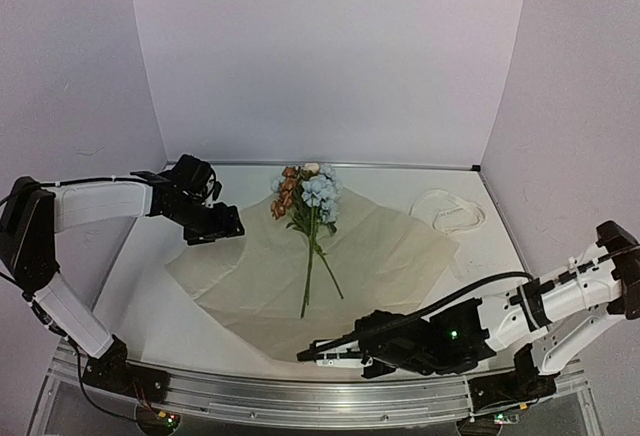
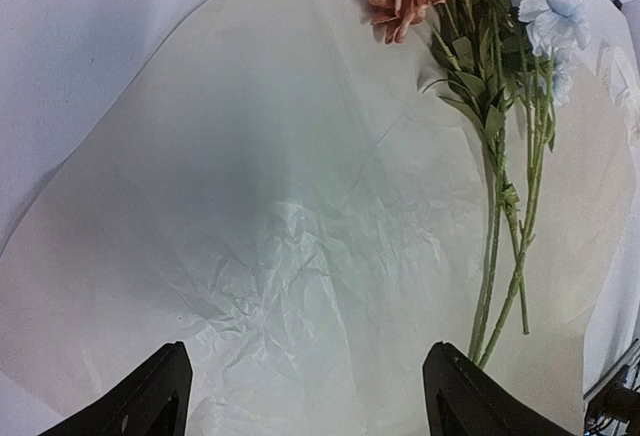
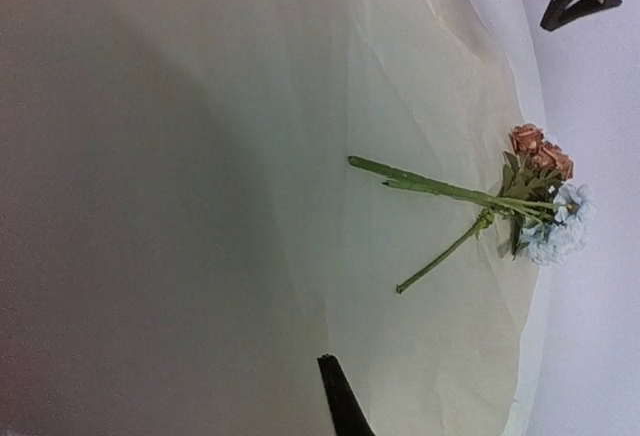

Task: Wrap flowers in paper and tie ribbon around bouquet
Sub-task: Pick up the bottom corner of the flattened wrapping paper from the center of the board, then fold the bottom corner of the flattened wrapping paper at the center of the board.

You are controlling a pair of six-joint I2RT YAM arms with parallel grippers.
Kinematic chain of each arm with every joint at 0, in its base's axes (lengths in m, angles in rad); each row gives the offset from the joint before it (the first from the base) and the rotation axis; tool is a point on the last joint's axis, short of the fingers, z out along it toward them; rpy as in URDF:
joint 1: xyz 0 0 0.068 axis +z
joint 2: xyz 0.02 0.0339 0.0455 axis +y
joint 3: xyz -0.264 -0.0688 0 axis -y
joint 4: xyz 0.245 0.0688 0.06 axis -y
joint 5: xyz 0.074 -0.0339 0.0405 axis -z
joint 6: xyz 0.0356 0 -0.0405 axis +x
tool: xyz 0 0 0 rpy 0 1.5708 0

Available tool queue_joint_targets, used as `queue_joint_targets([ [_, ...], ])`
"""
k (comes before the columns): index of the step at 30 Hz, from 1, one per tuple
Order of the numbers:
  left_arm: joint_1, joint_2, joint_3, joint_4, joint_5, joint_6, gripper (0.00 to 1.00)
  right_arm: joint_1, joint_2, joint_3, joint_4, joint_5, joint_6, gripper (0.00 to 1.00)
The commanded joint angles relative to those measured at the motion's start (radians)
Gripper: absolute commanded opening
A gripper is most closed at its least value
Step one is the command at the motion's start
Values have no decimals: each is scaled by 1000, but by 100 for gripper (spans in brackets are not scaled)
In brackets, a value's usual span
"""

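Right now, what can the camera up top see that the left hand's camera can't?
Only the top camera shows the whole ribbon lying at the far right, and the right gripper shut at the near edge of the paper. Only the left wrist camera shows up close how crinkled the paper is, with the open left gripper at the bottom of its picture. Both show the flowers lying on the paper.

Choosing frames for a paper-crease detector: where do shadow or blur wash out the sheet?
Top external: even light, the paper and the flowers readable. Left wrist: a soft shadow across the middle, creases below it crisp. Right wrist: left of frame the paper is dim, featureless, blurred; the flowers are sharp.
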Motion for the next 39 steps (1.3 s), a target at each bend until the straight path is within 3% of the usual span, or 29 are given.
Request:
queue_joint_targets([
  [1,0,-67,34,-16,46,28,83,-99,-16,144,-225,-43,155,0],
  [9,-7,-118,56,-45,44,57,83,-300,166,422,-428,-140,298,0],
  [17,-98,-163,52,-71,14,42,81,-397,377,614,-467,-71,389,0],
  [30,-324,-143,-69,38,10,-117,57,-461,545,750,-464,11,462,0],
  [39,-438,-43,-141,173,26,-209,39,-476,614,809,-460,35,481,1],
])
